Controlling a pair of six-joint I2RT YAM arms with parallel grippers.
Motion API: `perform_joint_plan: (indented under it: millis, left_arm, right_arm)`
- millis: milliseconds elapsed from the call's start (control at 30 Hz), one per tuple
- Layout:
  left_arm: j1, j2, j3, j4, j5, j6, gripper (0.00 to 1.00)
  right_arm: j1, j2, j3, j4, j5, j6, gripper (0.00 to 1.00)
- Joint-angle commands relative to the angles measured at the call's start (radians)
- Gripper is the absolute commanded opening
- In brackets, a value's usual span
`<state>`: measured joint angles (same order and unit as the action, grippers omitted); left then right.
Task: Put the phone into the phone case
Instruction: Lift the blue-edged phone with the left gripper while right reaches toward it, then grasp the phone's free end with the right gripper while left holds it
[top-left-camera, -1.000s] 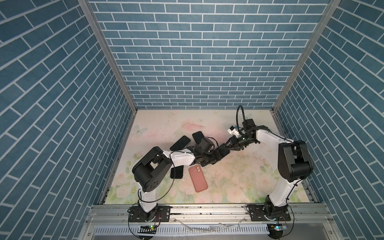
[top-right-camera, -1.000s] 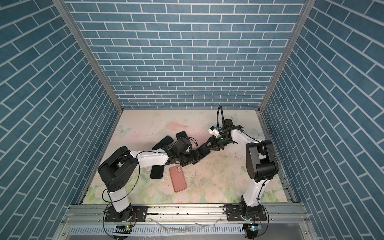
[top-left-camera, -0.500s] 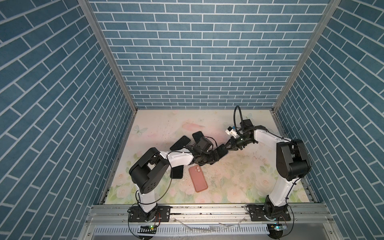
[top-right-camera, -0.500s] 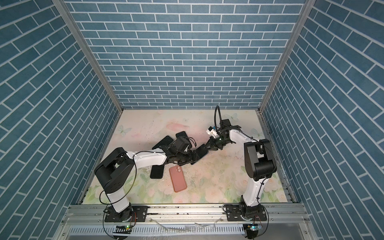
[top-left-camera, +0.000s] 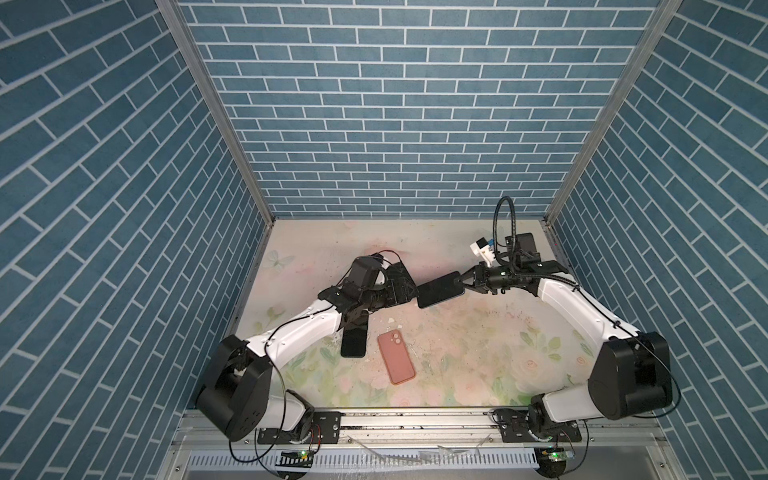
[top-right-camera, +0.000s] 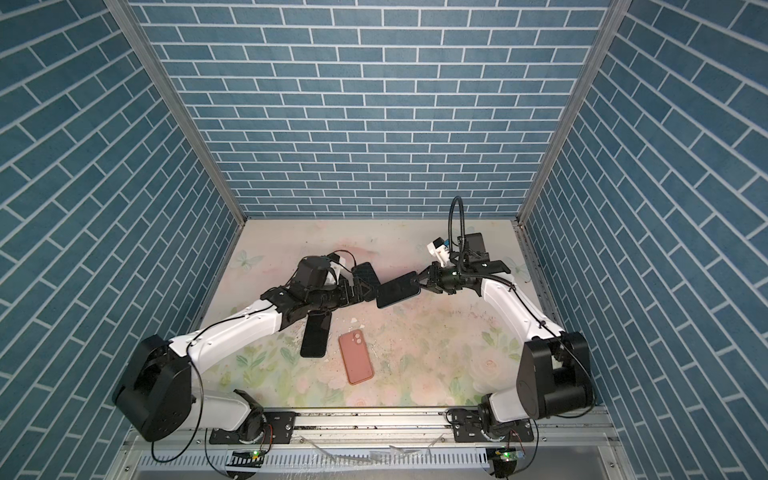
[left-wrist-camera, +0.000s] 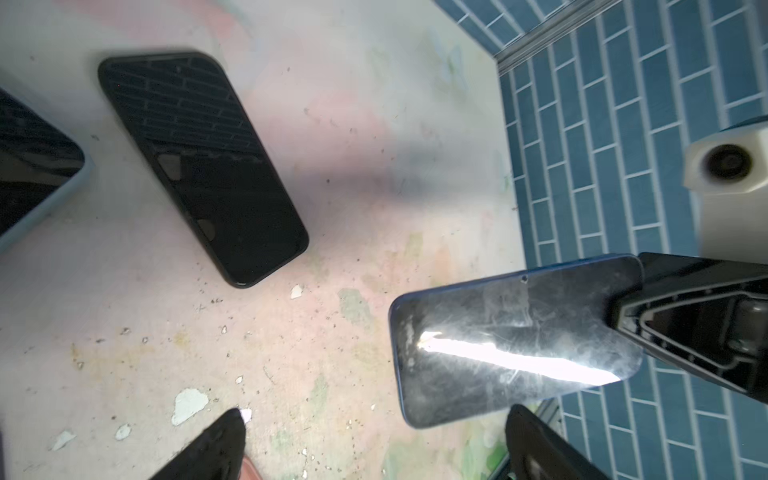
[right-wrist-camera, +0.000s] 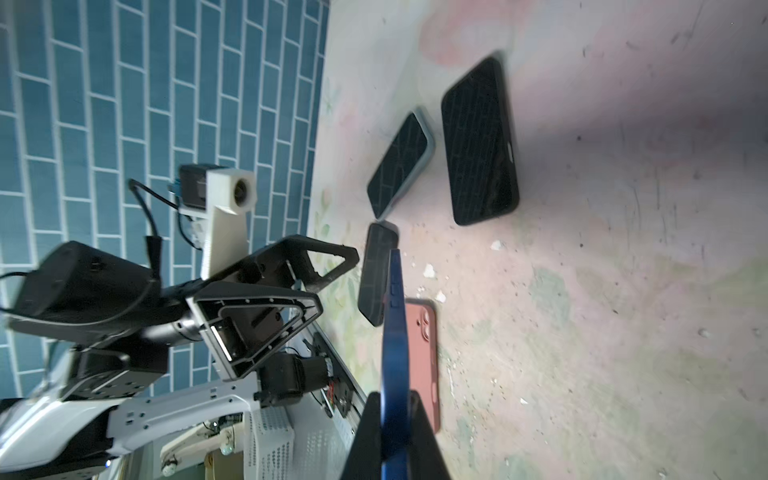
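Phone (top-left-camera: 440, 289) pinched in R hand (top-left-camera: 462, 284) (gripped end hidden); L hand (top-left-camera: 410, 289) wide.

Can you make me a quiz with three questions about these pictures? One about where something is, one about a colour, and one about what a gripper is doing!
1. Where is the pink phone case?
A) up in the air
B) lying flat on the table
C) standing on its end

2. What colour is the rim of the phone held by the right gripper?
A) red
B) yellow
C) blue

3. How is the left gripper?
A) open, holding nothing
B) shut on the phone
C) shut on the pink phone case

Answers:
1 B, both top views show it lying flat on the table.
2 C, the right wrist view shows a blue rim.
3 A, it stands wide open, clear of the phone.
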<state>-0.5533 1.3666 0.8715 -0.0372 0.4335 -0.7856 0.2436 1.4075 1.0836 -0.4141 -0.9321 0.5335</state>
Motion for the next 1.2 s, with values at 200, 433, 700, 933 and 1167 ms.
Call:
perform_joint_plan:
  millis: [200, 433, 700, 933, 1167]
  left_arm:
    - [0.035, 0.026, -0.046, 0.493, 0.354, -0.183, 0.91]
    - [0.033, 0.108, -0.031, 0.708, 0.431, -0.301, 0.79]
    - [0.033, 0.115, -0.052, 0.914, 0.447, -0.422, 0.54]
    - [0.033, 0.140, -0.066, 1.089, 0.464, -0.549, 0.36]
    - [0.034, 0.136, -0.067, 1.092, 0.483, -0.571, 0.14]
  right_arm:
    - [-0.020, -0.086, -0.112, 0.529, -0.191, 0.477, 0.00]
    - [-0.015, -0.140, -0.138, 0.529, -0.209, 0.506, 0.00]
    - [-0.009, -0.143, -0.191, 0.715, -0.237, 0.628, 0.00]
    - [-0.008, -0.136, -0.223, 0.894, -0.246, 0.719, 0.00]
    - [-0.008, -0.111, -0.228, 0.960, -0.258, 0.729, 0.00]
